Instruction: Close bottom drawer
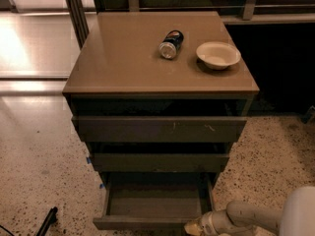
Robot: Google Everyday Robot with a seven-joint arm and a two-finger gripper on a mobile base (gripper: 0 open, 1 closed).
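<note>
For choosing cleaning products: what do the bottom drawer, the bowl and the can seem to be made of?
Bottom drawer: probably laminated board or painted wood; flat, matt, dark grey-brown front. Bowl: ceramic or plastic, unclear; smooth cream surface. Can: metal; shiny silvery end. The hand is by the drawer's front right corner.
</note>
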